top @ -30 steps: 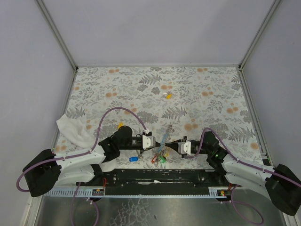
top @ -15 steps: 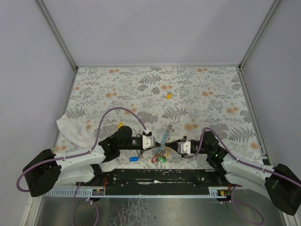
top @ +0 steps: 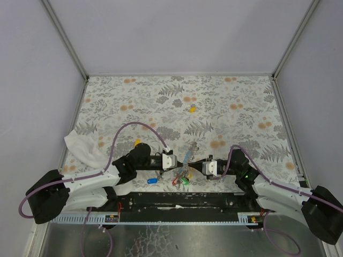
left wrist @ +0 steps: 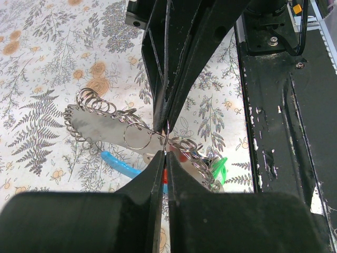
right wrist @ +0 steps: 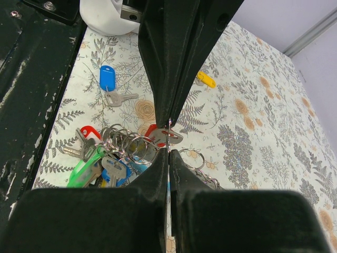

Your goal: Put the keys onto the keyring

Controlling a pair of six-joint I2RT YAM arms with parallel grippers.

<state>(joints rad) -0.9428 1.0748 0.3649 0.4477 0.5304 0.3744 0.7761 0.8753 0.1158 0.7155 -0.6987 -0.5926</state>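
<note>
The keyring lies near the table's front edge between my two grippers, with its coiled cord and light-blue end piece running away from them. Its cluster of red, green and blue keys shows in the right wrist view. My left gripper is shut on a thin metal ring of the keyring. My right gripper faces it, shut on the same ring. A loose blue key lies left of the cluster and also shows in the right wrist view. Loose yellow keys lie at mid-table and at the left.
A crumpled white cloth lies at the table's left edge. The black base rail runs along the near edge under both arms. Grey walls close the table on three sides.
Almost nothing. The right gripper has not moved; both grippers stay shut on the ring.
</note>
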